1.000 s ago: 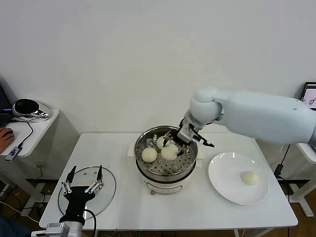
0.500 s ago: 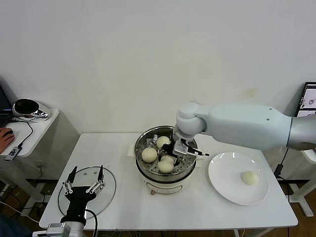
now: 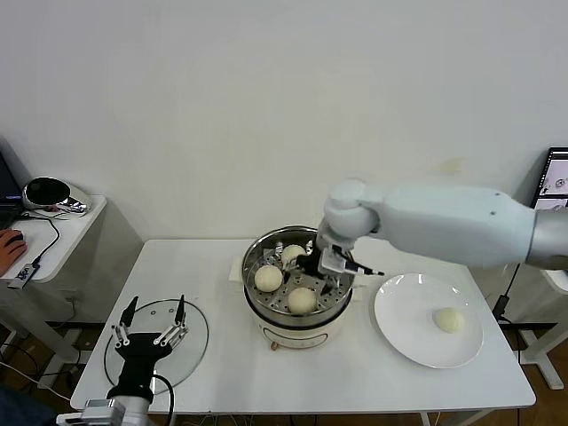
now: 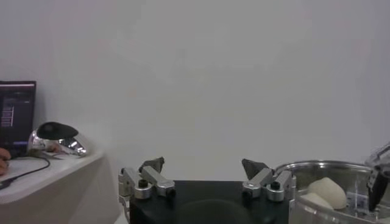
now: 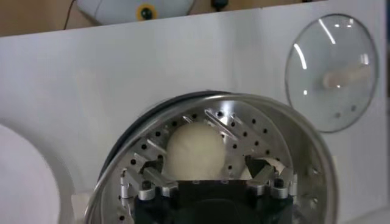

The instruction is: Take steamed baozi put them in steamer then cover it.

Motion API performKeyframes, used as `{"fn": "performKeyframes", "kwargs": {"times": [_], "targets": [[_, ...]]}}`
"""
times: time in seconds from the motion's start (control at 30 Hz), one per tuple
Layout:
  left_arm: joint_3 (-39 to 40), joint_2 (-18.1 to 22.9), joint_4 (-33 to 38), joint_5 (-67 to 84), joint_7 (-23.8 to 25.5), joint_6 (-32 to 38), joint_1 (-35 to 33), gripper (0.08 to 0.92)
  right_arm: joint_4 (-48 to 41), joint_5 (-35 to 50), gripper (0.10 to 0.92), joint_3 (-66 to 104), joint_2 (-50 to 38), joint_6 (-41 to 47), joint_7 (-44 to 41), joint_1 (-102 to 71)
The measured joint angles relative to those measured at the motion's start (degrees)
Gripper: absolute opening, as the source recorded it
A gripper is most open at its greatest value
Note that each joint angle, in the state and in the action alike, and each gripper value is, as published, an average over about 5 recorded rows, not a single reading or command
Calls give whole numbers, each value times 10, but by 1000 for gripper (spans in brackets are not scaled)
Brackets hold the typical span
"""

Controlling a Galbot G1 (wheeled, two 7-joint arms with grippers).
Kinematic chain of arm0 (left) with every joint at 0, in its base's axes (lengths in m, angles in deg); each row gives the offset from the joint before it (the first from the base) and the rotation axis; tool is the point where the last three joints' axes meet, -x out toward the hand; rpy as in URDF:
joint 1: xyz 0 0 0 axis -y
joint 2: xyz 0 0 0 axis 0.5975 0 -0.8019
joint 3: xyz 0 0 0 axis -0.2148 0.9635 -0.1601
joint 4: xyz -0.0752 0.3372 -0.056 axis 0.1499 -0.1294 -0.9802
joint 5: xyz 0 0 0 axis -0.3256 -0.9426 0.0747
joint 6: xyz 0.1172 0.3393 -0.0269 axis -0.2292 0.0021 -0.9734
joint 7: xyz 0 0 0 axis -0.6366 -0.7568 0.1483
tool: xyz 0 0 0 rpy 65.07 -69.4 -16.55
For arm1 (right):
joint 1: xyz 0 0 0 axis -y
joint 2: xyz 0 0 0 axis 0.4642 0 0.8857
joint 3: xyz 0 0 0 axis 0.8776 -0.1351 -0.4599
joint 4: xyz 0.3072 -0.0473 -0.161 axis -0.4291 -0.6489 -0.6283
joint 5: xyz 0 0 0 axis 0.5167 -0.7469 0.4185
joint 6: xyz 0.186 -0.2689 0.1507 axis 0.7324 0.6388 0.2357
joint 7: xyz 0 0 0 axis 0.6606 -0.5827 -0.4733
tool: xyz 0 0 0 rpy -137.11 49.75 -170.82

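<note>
One baozi point(image 5: 195, 149) (loose) between tool point(image 5: 207, 182) tips

White table point(image 3: 222, 355) bears steamer point(image 3: 266, 321), cover point(image 3: 197, 342), plate point(image 3: 404, 333).

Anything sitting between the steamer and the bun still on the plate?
No object: only bare table and plate surface lie between the steamer and the last baozi, as the head view shows.
</note>
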Motion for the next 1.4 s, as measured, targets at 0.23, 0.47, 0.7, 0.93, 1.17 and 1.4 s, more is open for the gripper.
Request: {"fn": "performKeyframes", "kwargs": {"times": [0.23,0.47,0.7,0.93,1.17,1.4], "targets": [[3,-8,-1,1,0,-2,4,823,36,51,823,-22,-80,126,-13,61],[10,-16,-4,2,3,-1,5,823,77,70,823,-38,-198,253,-10,77],[15,-18,-7,1,6,0,7,823,84,47,823,-18,-302,309,-8,22],[16,-15,-9,-3,6,1,5,823,57,9,823,84,-362,323,-12,-115],[18,-10,-7,-9,5,1,1,823,5,-25,823,171,-374,321,-13,-232],[11,-9,-2,-10,4,1,-5,823,-59,-54,823,252,-353,314,-10,-338]]}}
